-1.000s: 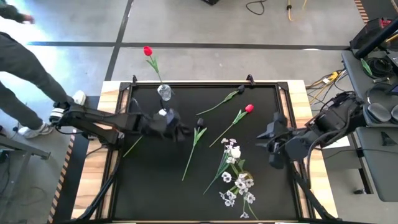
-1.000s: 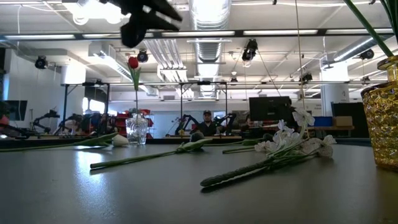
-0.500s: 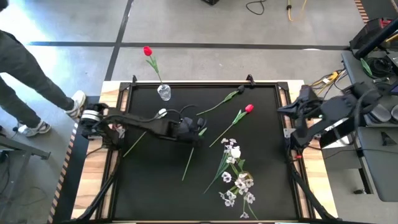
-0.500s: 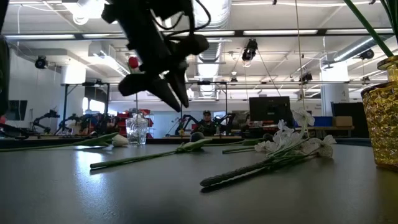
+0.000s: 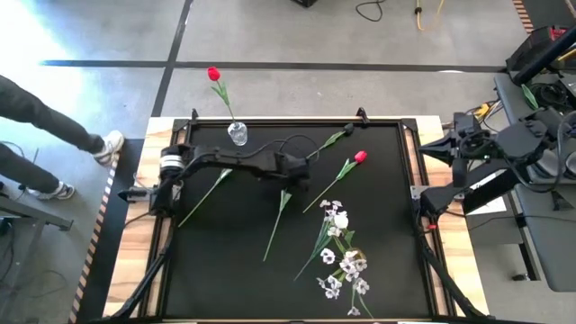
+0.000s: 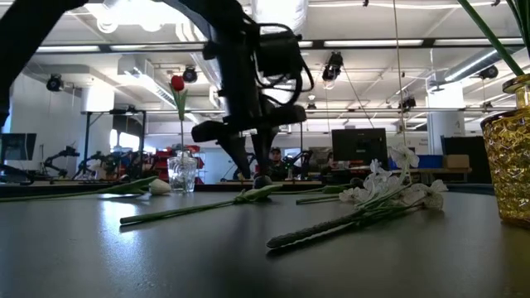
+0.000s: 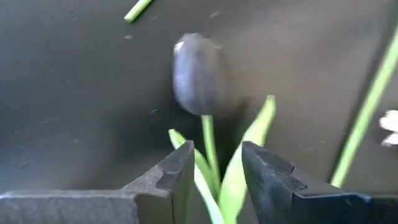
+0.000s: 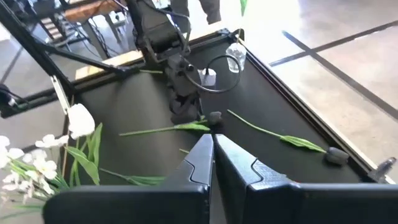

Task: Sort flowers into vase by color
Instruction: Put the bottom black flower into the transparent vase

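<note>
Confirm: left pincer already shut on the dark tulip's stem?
No. In the left wrist view the left pincer stands open, fingers either side of the dark tulip stem, not clamped.

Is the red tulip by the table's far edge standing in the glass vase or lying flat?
Standing: the red tulip rises upright from the small glass vase.

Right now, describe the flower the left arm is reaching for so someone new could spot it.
On the black table, look near the middle, under the left hand. The dark tulip lies flat there, its green stem between the hand's open fingers. Its head is nearly black; its neighbours are red, white or dark.
</note>
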Controlling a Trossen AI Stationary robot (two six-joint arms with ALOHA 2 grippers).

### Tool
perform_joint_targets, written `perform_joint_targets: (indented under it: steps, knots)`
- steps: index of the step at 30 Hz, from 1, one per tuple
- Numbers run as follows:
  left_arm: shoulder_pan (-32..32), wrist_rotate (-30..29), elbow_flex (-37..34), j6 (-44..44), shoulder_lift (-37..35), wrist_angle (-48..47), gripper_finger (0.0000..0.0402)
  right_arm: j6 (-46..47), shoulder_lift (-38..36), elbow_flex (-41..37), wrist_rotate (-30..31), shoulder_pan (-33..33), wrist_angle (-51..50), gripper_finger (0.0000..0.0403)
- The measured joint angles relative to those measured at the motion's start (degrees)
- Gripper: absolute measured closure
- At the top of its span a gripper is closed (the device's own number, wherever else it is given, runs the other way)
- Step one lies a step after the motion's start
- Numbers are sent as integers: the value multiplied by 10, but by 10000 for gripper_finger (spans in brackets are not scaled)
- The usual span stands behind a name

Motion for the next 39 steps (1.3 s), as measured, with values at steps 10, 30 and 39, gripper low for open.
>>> perform_joint_targets:
  steps: [10,30,39]
  knots:
    - [22,19,43,10,69,-29,283,7,-3,0,8,0,-24,394]
    - [54,-132,34,211,-126,-64,400,46,17,0,130,0,18,394]
    - [101,-310,-6,265,-366,1,401,39,41,0,154,0,28,394]
